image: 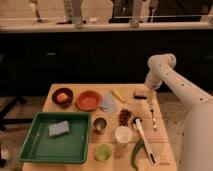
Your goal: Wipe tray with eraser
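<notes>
The green tray lies at the front left of the wooden table, with a grey-blue sponge pad inside it. The eraser, a small block with a light top and a dark front side, lies at the far right of the table. My gripper hangs from the white arm just to the right of the eraser, above the table. I cannot tell whether it touches the eraser. The gripper is far from the tray.
An orange bowl, a dark bowl holding an orange fruit, a blue cloth, a metal cup, a white cup, a green cup, a fork and a white-handled utensil crowd the table's middle and right.
</notes>
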`<action>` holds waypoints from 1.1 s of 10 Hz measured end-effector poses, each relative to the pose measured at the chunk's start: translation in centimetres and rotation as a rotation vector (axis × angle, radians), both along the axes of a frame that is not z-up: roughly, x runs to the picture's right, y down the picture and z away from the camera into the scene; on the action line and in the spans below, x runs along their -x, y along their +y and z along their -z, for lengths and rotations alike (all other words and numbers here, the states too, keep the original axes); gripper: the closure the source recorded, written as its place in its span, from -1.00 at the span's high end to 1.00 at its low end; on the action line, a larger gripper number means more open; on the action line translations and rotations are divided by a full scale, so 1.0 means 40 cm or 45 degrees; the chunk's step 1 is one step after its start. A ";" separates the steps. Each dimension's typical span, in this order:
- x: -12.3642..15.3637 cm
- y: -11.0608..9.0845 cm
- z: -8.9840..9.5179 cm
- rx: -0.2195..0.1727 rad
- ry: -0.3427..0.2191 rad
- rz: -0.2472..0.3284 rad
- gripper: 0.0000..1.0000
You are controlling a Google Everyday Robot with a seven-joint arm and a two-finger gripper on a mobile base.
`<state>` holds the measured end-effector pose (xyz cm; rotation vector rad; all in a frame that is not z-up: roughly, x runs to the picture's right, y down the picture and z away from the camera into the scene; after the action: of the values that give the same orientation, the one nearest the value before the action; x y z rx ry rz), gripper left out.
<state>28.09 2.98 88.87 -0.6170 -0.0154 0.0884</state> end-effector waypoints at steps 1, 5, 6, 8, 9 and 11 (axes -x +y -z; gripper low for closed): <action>-0.008 -0.002 -0.014 0.012 0.004 -0.006 0.60; -0.051 0.009 -0.058 0.035 0.010 -0.047 0.60; -0.051 0.009 -0.068 0.029 0.001 -0.059 0.60; -0.047 0.013 -0.083 0.013 -0.016 -0.077 0.60; -0.048 0.017 -0.084 0.011 -0.023 -0.079 0.60; -0.048 0.019 -0.085 0.012 -0.026 -0.078 0.60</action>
<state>30.01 3.74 92.27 -0.6266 -0.0538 0.1416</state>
